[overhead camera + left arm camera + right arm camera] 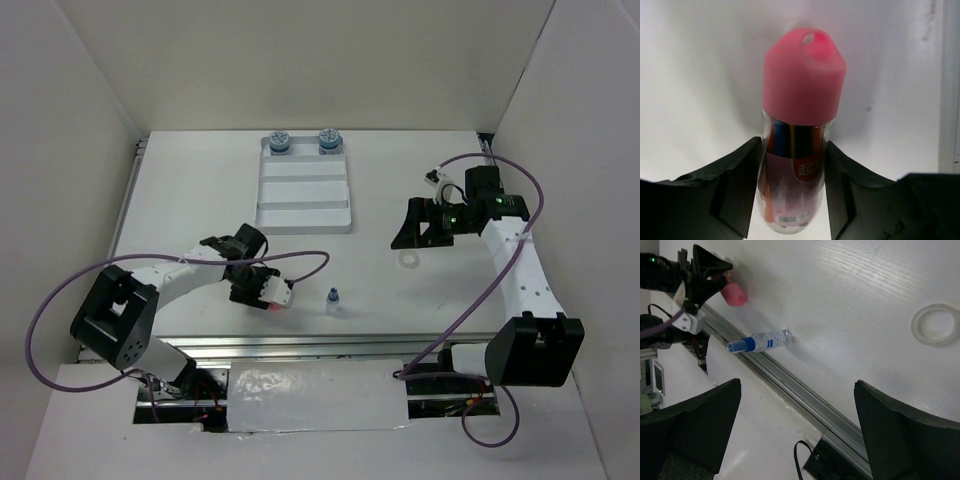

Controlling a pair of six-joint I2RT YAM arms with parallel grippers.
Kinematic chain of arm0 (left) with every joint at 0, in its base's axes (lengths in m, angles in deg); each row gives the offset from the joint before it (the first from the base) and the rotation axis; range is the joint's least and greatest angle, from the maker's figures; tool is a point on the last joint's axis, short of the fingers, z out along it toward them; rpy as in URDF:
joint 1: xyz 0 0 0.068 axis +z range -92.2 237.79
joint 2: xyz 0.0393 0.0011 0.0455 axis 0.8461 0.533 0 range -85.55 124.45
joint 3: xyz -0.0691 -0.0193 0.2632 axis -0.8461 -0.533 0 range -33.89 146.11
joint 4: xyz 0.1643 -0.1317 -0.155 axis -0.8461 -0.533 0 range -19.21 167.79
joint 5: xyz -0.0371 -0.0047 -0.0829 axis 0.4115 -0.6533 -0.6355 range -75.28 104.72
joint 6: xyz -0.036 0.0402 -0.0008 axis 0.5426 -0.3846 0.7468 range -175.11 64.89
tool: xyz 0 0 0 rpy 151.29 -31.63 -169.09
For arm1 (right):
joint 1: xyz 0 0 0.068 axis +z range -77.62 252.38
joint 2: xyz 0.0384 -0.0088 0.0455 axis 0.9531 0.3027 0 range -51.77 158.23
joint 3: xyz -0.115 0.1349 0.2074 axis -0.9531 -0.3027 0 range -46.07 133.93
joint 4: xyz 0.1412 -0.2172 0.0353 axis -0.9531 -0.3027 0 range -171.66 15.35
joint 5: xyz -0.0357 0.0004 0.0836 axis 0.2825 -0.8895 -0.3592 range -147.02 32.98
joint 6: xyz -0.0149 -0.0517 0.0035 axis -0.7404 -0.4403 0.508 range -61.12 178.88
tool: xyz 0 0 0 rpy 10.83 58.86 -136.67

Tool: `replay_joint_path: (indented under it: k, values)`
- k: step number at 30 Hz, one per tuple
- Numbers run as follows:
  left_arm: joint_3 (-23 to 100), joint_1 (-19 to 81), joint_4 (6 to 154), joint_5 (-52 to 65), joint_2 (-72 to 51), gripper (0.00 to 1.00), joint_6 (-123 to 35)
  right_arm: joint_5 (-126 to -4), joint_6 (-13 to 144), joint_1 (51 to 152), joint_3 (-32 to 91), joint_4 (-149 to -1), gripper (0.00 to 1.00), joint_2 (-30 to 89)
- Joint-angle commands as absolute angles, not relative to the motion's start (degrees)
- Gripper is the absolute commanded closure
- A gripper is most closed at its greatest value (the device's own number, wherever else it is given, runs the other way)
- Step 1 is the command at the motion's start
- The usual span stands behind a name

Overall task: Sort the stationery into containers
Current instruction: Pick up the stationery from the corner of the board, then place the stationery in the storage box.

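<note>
left gripper (pixel 792 170): tight on pink tube (pixel 802 75) | right gripper (pixel 412 236): wide, holding nothing | white ring (pixel 408 261): at its 6 o'clock

This looks like a robot lab, a small test booth; a plain white table (pixel 200 200) has bare white walls (pixel 300 60) on three sides; the left arm (pixel 170 272) and the right arm (pixel 520 270) are robot arms fixed by a metal rail (pixel 300 345) at the near edge; purple cables (pixel 300 254) loop from them.
</note>
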State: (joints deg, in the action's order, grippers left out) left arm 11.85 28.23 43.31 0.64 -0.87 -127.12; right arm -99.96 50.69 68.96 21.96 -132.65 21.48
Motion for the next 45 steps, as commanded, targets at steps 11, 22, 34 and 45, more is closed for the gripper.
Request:
replay_joint_path:
  k: [11, 22, 34, 45]
  values:
    - [61.4, 37.8, 54.4, -0.1, 23.0, 0.96, -110.0, -102.0, 48.1, 66.1, 22.4, -132.9, 0.0, 25.0]
    - [81.8, 35.9, 76.9, 18.7, 50.5, 0.96, -111.8, -101.8, 48.1, 64.4, 23.4, -132.0, 0.0, 30.4]
    - [85.9, 36.3, 77.3, 18.6, 55.7, 0.82, -114.8, -103.6, 47.5, 63.9, 26.1, -132.7, 0.0, 34.5]
    - [84.4, 36.3, 79.4, 16.1, 52.2, 0.47, -111.9, -103.3, 46.7, 63.7, 27.3, -134.2, 0.0, 33.7]
